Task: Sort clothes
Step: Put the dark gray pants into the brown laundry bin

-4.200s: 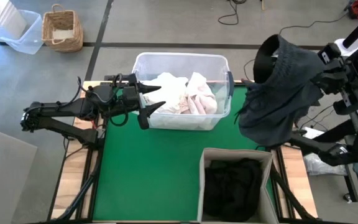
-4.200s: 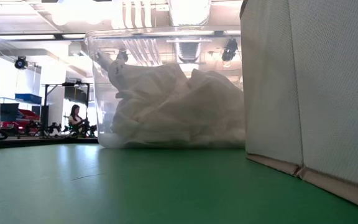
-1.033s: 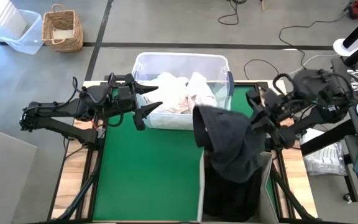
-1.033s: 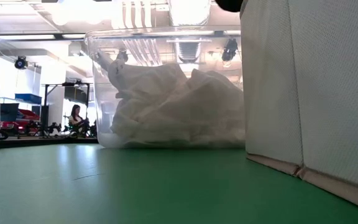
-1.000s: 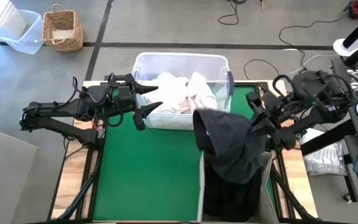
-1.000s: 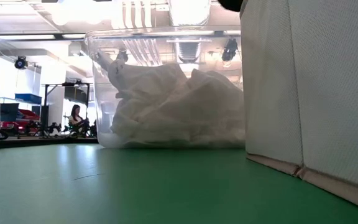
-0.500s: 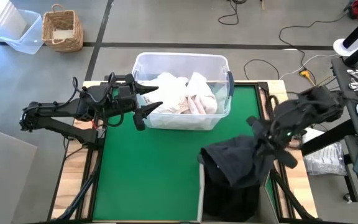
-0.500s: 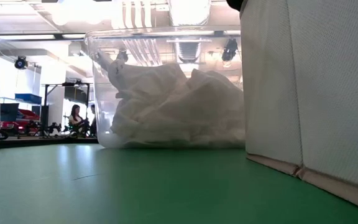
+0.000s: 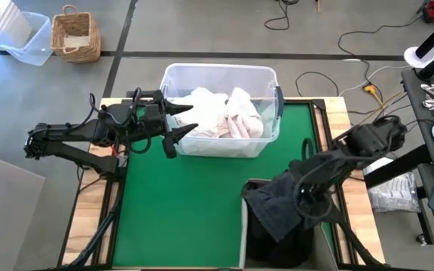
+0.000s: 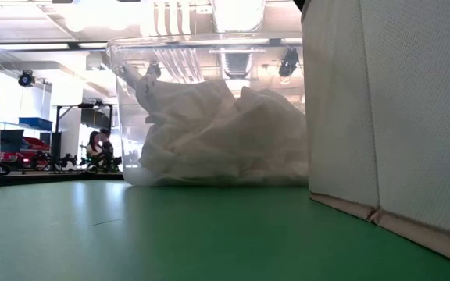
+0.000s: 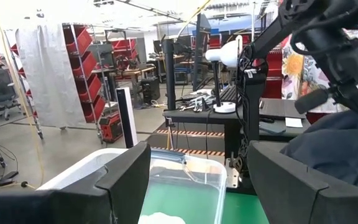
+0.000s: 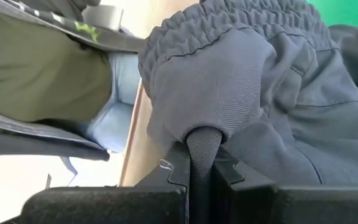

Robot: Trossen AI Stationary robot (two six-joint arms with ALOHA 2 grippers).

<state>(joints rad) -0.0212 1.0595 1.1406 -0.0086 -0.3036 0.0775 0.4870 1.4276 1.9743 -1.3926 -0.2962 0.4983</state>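
My right end effector (image 9: 305, 197) is clenched on a fold of the charcoal garment (image 9: 277, 205), pinched between my fingers (image 12: 191, 180) in the wrist view. The garment hangs straight beneath it over the fabric box (image 9: 246, 229), draped across the box's rear rim with its bulk trailing toward the box's middle, where black clothes (image 9: 266, 239) already lie. So release should come straight down; I judge the rim fold could snag outside. My left end effector (image 9: 178, 120), spread wide and empty, waits at the tub (image 9: 221, 72) of pale clothes (image 9: 221, 113), nearer those. The green bench (image 9: 179, 203) between is bare.
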